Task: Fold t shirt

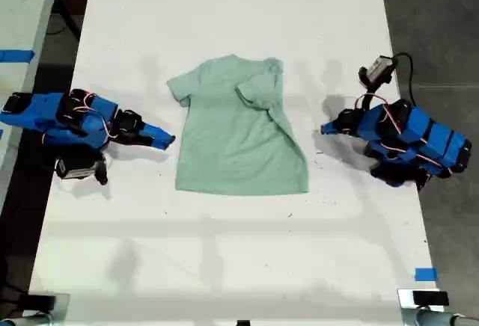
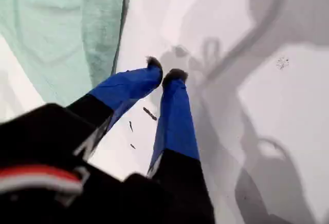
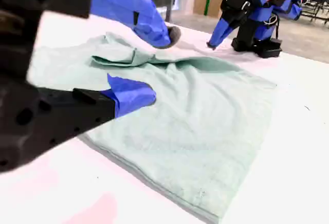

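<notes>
The pale mint-green t shirt (image 1: 236, 131) lies flat on the white table (image 1: 224, 251), collar toward the far edge. Its sleeve on the exterior view's right is folded in over the chest. The arm on the exterior view's left carries my second gripper (image 1: 163, 139), just off the shirt's side edge. It stands open (image 3: 157, 64) with the shirt (image 3: 205, 116) spread beneath and beyond its fingers, nothing held. My first gripper (image 1: 327, 128) is on the exterior view's right, a little away from the shirt. Its blue fingers meet at the tips (image 2: 164, 70), empty over bare table, with the shirt's edge (image 2: 77, 34) beside them.
The table's long edges run close behind both arm bases, with dark floor (image 1: 441, 19) beyond on the exterior view's right. A blue tape mark (image 1: 425, 274) sits near the front corner on the exterior view's right. White table surface stretches in front of and behind the shirt.
</notes>
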`<state>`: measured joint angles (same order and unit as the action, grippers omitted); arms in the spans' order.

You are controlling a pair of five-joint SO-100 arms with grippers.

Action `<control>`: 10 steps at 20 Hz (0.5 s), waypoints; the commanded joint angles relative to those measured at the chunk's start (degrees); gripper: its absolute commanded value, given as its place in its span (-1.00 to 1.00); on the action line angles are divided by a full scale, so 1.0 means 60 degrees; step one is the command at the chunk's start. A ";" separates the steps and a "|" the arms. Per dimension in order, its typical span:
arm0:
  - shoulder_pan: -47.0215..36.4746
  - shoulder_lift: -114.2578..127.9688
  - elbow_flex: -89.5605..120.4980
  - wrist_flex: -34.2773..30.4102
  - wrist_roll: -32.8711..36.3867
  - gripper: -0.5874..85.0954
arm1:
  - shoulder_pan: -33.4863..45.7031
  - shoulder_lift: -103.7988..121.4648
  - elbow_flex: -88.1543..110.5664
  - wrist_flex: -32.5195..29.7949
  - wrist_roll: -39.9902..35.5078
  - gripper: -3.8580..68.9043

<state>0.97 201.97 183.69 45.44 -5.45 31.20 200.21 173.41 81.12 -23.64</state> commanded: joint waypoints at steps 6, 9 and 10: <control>-0.2681 0.0103 0.0117 0.0015 -0.0117 -0.99 | -0.0088 0.0088 0.0190 0.0073 0.0249 -0.84; -0.2183 0.0117 -0.0205 -0.0249 -0.1011 -0.99 | -0.0059 0.0088 0.0190 0.0073 0.0220 -0.84; -0.2051 0.0117 -0.0322 -0.0571 -0.0820 -0.99 | -0.0015 0.0088 0.0190 0.0073 0.0190 -0.84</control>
<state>-13.54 202.32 183.43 44.82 -9.32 31.11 200.21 173.50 81.47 -22.59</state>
